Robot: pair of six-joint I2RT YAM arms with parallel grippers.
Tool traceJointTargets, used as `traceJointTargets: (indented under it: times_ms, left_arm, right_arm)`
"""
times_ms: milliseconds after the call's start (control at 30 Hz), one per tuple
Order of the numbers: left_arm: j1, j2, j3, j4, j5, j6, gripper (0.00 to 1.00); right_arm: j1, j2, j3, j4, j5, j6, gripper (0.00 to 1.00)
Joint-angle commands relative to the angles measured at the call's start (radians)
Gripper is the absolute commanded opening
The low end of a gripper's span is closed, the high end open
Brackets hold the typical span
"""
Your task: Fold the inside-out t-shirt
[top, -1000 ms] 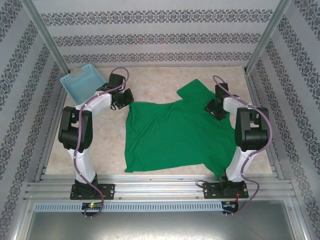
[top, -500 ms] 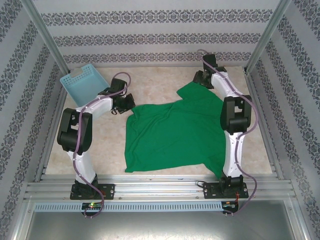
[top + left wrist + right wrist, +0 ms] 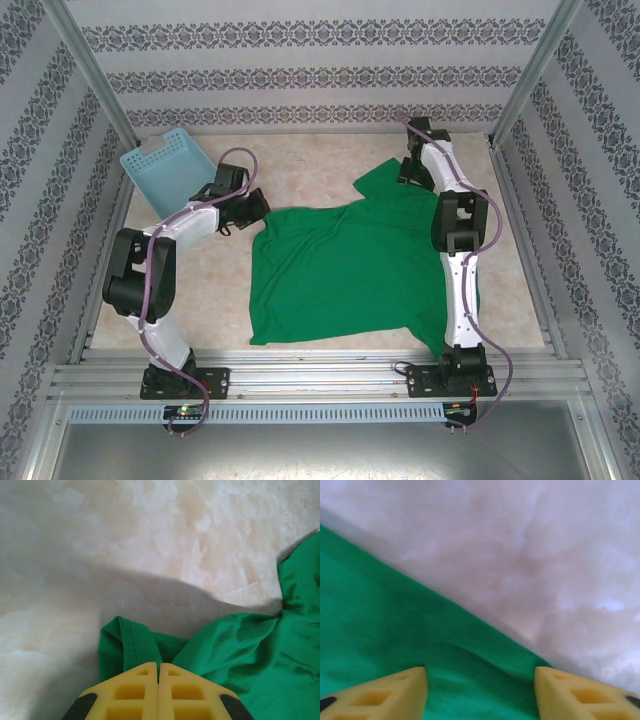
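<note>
Finding: a robotics test cell of laboratory type, not a domestic room. Bare aluminium frame posts (image 3: 92,90) carry flat wall panels (image 3: 300,62) printed with a striped wallpaper pattern on three sides. The table (image 3: 330,150) has a marble-look top. The left arm (image 3: 140,275) and right arm (image 3: 458,225) are bolted to slotted aluminium rails (image 3: 320,378) at the near edge. A green t-shirt (image 3: 345,270) and a light blue basket (image 3: 168,168) lie on the table.
</note>
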Motion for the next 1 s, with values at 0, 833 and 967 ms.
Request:
traceJointTargets:
  times_ms: [0, 833, 967]
  left_arm:
    - [-0.006, -0.052, -0.036, 0.103, 0.035, -0.029, 0.05]
    - [-0.106, -0.27, -0.422, 0.013, 0.003, -0.019, 0.23]
    - [-0.106, -0.305, -0.421, -0.013, -0.022, -0.006, 0.36]
  right_arm:
    - [-0.018, -0.071, -0.113, -0.022, 0.008, 0.007, 0.47]
    - [-0.191, -0.84, -1.353, 0.61, -0.1, 0.193, 0.0]
    - [-0.192, -0.853, -1.364, 0.609, -0.099, 0.186, 0.0]
